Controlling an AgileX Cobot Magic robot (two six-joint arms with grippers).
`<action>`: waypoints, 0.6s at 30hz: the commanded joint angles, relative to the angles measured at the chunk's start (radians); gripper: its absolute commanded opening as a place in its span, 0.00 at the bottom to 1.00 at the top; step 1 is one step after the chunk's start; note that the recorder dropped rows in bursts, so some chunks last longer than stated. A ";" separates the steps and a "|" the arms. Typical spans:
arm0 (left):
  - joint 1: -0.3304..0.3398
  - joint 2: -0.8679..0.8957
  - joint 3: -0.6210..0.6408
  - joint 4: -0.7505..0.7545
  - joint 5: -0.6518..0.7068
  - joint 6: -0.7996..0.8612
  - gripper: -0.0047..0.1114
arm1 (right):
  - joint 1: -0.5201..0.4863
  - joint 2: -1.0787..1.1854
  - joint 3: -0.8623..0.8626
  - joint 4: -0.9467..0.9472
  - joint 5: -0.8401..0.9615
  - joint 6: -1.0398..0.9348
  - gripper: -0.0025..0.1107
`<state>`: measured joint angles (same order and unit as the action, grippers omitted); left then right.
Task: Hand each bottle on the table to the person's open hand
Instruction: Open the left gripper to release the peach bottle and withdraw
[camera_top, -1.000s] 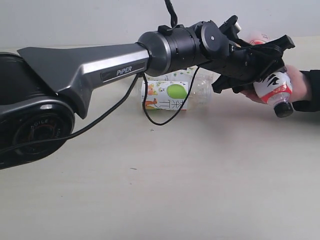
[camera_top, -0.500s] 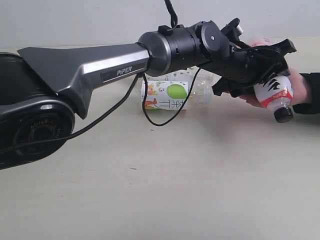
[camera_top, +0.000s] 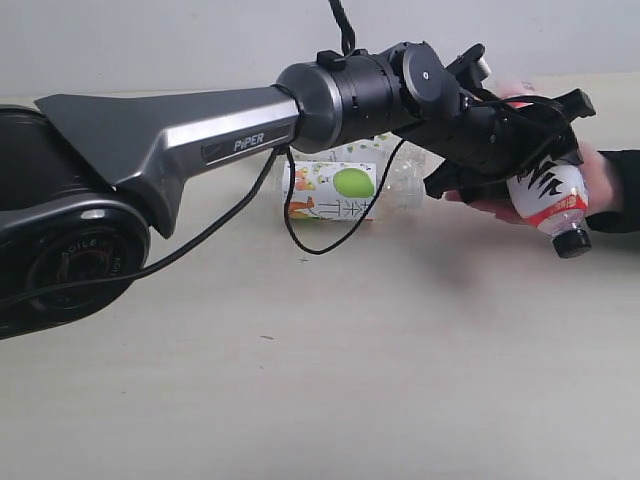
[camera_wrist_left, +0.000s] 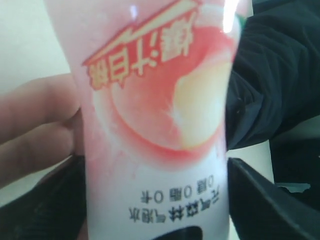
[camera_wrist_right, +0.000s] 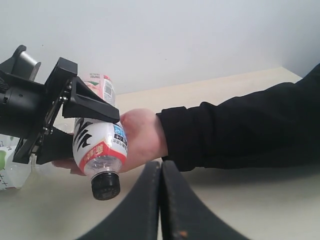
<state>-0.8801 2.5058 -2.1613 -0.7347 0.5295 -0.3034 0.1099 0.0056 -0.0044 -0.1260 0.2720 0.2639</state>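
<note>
A clear bottle (camera_top: 550, 185) with a red, white and black label hangs cap-down at the right, lying in the person's hand (camera_top: 603, 172). My left gripper (camera_top: 540, 145) reaches across and is part open around it, with a jaw on each side. In the left wrist view the bottle (camera_wrist_left: 155, 100) fills the frame between the dark jaws, with the hand's fingers (camera_wrist_left: 35, 120) beside it. The right wrist view shows the bottle (camera_wrist_right: 100, 145) resting in the palm of the hand (camera_wrist_right: 142, 137). My right gripper (camera_wrist_right: 161, 167) is shut and empty, over the table, higher than that hand.
A bottle with a green fruit label (camera_top: 335, 192) lies on its side on the beige table (camera_top: 350, 380), behind the left arm's hanging cable (camera_top: 300, 230). Another clear bottle (camera_top: 362, 150) lies just behind it. The person's black sleeve (camera_wrist_right: 240, 130) stretches in from the right.
The left gripper, the bottle and the hand under it have sunk slightly and shifted right together. The bottle's cap now points lower.
</note>
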 joint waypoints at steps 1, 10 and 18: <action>0.000 -0.002 -0.004 0.007 0.028 0.037 0.70 | -0.005 -0.006 0.004 -0.007 -0.009 -0.001 0.02; 0.000 -0.002 -0.004 0.007 0.030 0.052 0.94 | -0.005 -0.006 0.004 -0.007 -0.009 -0.001 0.02; 0.005 -0.027 -0.004 0.009 0.083 0.105 0.94 | -0.005 -0.006 0.004 -0.007 -0.009 -0.001 0.02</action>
<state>-0.8794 2.5058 -2.1613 -0.7347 0.5759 -0.2273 0.1099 0.0056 -0.0044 -0.1260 0.2720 0.2639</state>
